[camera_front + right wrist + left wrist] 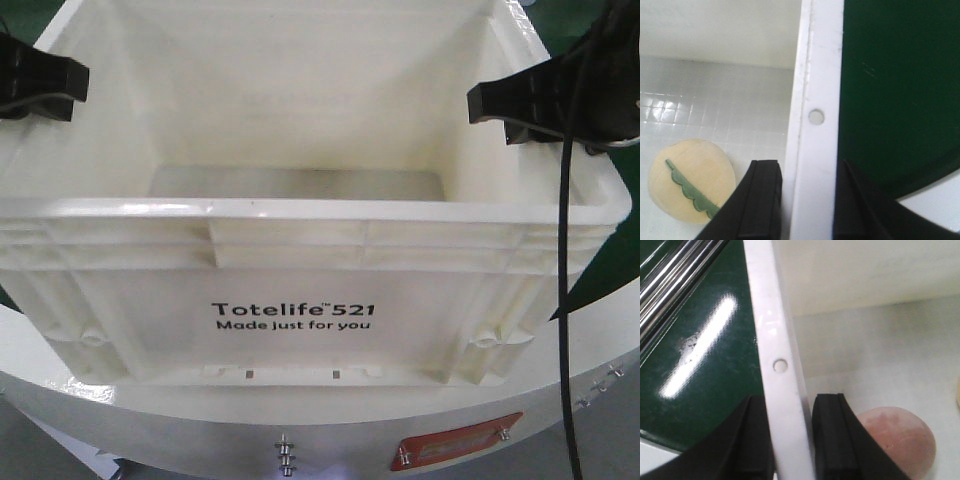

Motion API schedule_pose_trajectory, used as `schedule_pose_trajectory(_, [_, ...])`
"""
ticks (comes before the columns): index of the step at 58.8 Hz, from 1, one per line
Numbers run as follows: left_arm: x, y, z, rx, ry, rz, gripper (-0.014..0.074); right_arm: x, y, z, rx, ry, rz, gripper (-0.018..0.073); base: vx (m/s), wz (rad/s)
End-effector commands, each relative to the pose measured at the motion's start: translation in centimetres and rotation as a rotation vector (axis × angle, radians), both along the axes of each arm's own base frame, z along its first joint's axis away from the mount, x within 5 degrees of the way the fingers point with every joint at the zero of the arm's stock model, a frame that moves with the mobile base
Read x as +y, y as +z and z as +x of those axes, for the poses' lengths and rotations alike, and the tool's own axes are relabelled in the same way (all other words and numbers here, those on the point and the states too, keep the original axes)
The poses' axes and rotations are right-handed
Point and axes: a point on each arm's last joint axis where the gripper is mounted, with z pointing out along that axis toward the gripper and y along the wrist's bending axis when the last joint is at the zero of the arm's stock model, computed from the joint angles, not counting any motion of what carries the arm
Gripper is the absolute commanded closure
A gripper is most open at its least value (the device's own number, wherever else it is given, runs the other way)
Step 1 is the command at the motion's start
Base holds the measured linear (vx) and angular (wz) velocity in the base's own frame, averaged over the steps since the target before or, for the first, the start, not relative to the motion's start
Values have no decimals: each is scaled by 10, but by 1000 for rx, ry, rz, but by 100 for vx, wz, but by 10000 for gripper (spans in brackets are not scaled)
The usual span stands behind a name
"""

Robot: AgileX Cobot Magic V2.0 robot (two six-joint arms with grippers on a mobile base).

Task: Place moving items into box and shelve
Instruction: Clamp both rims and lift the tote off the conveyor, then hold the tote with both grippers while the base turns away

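The white box (300,320), printed "Totelife 521", fills the front view, with my grippers on its two side rims. My left gripper (40,75) is shut on the left rim (775,330), one finger (832,440) inside the box and the other outside. My right gripper (530,100) is likewise shut on the right rim (817,75). Inside lie a pinkish round item (907,445) and a pale yellow ball with a green stripe (690,190). The front wall hides both items in the front view.
Dark green surface (705,365) with a white curved edge (935,200) lies outside the box on both sides. Shiny steel bars (675,280), perhaps the shelve's, run at the upper left of the left wrist view. A black cable (565,300) hangs down the box's right side.
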Motion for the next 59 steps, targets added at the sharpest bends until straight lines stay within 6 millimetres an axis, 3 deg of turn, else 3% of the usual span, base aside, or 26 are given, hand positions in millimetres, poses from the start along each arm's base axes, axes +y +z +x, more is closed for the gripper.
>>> schedule_pose_trajectory(1, [1, 19, -19, -187, -18, -94, 456, -2, 19, -9, -162, 36, 14, 451, 0, 0])
schedule_pose_trajectory(14, [5, -3, -35, -178, -17, -110, 456, -6, 12, -15, -151, -11, 15, 449, 0, 0])
schedule_pose_trajectory(59, [6, -4, -35, -182, -15, -105, 456, -7, 12, -15, -152, -17, 15, 449, 0, 0])
